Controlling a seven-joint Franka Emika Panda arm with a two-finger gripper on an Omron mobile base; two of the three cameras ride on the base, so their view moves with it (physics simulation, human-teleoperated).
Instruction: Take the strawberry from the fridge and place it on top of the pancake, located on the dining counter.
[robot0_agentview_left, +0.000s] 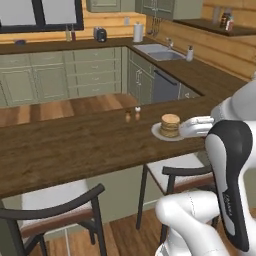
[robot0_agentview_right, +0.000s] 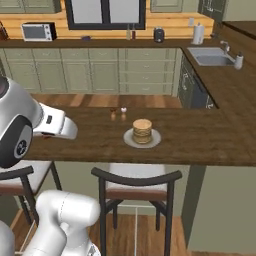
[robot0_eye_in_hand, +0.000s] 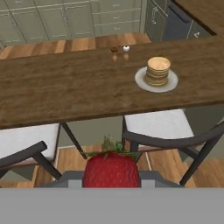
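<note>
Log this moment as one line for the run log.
stage: carrying | jaws: shut on red strawberry | target: golden-brown pancake stack on white plate, bare on top | surface: dark wood dining counter

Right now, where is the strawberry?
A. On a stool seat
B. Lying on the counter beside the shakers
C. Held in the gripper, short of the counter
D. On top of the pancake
C: in the hand view the strawberry sits in the gripper, while the pancake top is bare.
</note>
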